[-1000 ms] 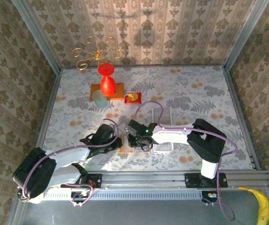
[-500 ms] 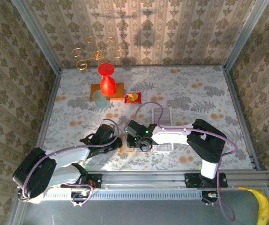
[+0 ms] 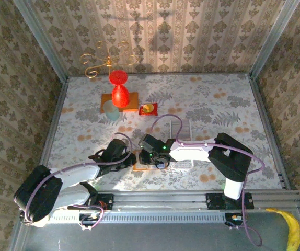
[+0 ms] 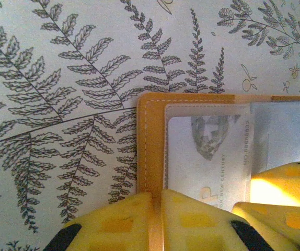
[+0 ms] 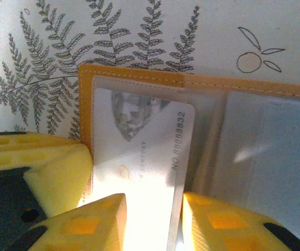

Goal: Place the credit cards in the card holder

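At the near middle of the fern-print table, both my arms meet over the open orange card holder. From the top view they cover nearly all of it, leaving a sliver of orange between the two wrists, and I cannot make out the card there.

My left gripper is on the holder's stitched left edge, one yellow finger on each side of it. My right gripper straddles the white credit card. Its fingers stand apart with the card between them, and they have let go of it.

The card's far end sits under the holder's clear left sleeve. Its near end is cut off behind my fingers in both wrist views. The print is partly readable, a grey emblem and a row of digits. The pocket to the right is washed out by glare, so I cannot say what it contains.

Compared with a second ago, the holder and my left gripper sit in the same spot, while my right gripper has shifted slightly toward the left one.
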Controlling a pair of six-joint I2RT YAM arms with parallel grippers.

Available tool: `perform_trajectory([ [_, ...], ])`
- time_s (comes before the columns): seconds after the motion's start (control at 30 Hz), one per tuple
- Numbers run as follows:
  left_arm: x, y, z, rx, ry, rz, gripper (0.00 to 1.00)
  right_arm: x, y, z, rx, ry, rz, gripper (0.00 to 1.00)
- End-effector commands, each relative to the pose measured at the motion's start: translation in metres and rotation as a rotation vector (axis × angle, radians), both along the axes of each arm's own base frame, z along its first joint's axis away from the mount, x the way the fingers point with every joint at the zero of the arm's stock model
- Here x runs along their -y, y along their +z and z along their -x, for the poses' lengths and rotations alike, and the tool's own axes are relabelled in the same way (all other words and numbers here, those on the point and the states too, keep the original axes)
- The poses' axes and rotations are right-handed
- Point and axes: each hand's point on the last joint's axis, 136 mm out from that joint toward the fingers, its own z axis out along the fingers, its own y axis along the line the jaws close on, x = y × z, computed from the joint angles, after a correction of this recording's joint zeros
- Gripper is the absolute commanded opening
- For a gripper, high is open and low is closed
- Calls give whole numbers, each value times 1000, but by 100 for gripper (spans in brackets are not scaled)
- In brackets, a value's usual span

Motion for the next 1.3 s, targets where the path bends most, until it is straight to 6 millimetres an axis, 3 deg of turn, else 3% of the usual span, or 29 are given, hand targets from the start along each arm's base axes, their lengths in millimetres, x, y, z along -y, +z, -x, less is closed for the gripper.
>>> perform_trajectory([
  [0.0,-22,-27,22,-85,-4,-100,14,18,9,4,26,-2,59,35],
  [0.13,-21,-26,21,-83,-7,-100,14,36,10,9,29,-16,102,42],
  [0.37,-20,-24,21,-80,-12,-100,14,62,2,19,20,-44,178,43],
  [0.63,-19,-23,20,-78,-15,-100,14,72,-10,28,-4,-46,226,44],
  [0.93,-19,-25,22,-83,-15,-100,13,76,4,27,28,-51,220,46],
  [1.27,-19,-24,23,-79,-16,-96,13,71,-12,32,-3,-46,220,46],
])
